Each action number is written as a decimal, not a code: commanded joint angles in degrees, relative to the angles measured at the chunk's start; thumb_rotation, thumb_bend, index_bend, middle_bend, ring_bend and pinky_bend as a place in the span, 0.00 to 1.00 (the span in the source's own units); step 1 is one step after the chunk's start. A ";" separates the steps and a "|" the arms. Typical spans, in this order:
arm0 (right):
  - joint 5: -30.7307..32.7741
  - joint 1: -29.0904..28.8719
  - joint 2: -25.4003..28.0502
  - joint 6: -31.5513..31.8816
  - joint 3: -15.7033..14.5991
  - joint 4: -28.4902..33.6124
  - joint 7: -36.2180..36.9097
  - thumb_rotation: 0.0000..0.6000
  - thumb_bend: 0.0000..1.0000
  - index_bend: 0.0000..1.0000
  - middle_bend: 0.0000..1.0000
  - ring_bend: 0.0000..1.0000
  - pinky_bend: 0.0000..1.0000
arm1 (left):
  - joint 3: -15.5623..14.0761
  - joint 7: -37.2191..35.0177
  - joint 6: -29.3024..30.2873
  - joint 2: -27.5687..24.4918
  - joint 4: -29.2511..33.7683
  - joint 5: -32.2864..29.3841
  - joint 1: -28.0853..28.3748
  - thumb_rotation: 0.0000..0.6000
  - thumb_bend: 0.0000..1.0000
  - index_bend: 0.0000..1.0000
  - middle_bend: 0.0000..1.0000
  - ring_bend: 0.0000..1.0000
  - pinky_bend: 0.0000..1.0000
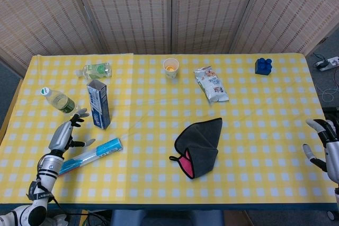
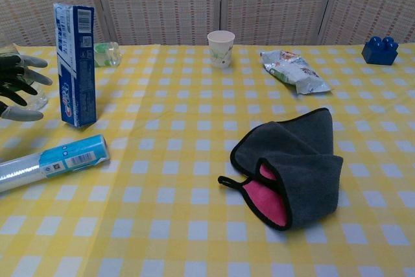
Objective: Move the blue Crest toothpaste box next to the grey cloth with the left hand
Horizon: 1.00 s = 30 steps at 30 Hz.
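The blue Crest toothpaste box (image 1: 98,104) (image 2: 74,63) stands upright on end at the left of the table. My left hand (image 1: 66,133) (image 2: 16,85) hovers just left of it, fingers spread and holding nothing, with a small gap to the box. The grey cloth (image 1: 198,146) (image 2: 292,167), folded with a pink inside showing, lies near the table's middle, well to the right of the box. At the table's right edge my right hand (image 1: 323,146) is open and empty; the chest view does not show it.
A clear roll with a blue label (image 1: 87,156) (image 2: 52,162) lies in front of the box. A water bottle (image 1: 59,100) lies behind my left hand. Further back are a lying green bottle (image 1: 95,70), paper cup (image 1: 170,68), snack packet (image 1: 211,84) and blue block (image 1: 263,65).
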<state>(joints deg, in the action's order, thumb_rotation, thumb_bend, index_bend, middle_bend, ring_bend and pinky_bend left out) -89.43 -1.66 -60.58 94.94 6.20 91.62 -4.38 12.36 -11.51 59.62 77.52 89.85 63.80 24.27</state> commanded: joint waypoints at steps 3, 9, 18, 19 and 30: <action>-0.33 -0.06 0.00 -0.08 -0.07 0.09 -0.04 1.00 0.26 0.25 0.26 0.11 0.10 | -0.16 0.60 -0.24 0.54 -0.46 -0.60 0.14 1.00 0.12 0.14 0.21 0.26 0.28; -0.37 0.09 0.09 0.07 -0.06 0.23 -0.07 1.00 0.26 0.25 0.26 0.11 0.10 | -0.24 1.78 1.14 0.98 -0.46 -0.23 -0.07 1.00 0.12 0.14 0.21 0.26 0.28; -0.68 0.03 0.13 -0.02 -0.04 0.06 0.31 1.00 0.26 0.25 0.26 0.11 0.10 | 0.92 4.49 1.23 1.16 0.51 -0.34 1.52 1.00 0.12 0.14 0.21 0.26 0.28; -0.70 0.00 0.15 0.00 0.00 0.07 0.36 1.00 0.26 0.25 0.26 0.11 0.10 | 1.18 4.97 1.15 1.25 0.69 -0.47 1.88 1.00 0.12 0.14 0.21 0.26 0.28; -0.85 0.02 -0.01 0.00 -0.03 -0.44 1.02 1.00 0.26 0.25 0.26 0.11 0.10 | 3.11 13.98 0.09 4.14 0.18 -6.00 6.43 1.00 0.12 0.14 0.21 0.26 0.28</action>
<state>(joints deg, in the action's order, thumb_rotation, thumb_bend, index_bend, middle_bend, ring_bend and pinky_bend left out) -90.28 -1.65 -60.58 94.92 6.18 91.19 -3.37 15.27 1.01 59.77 80.86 90.53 58.91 29.91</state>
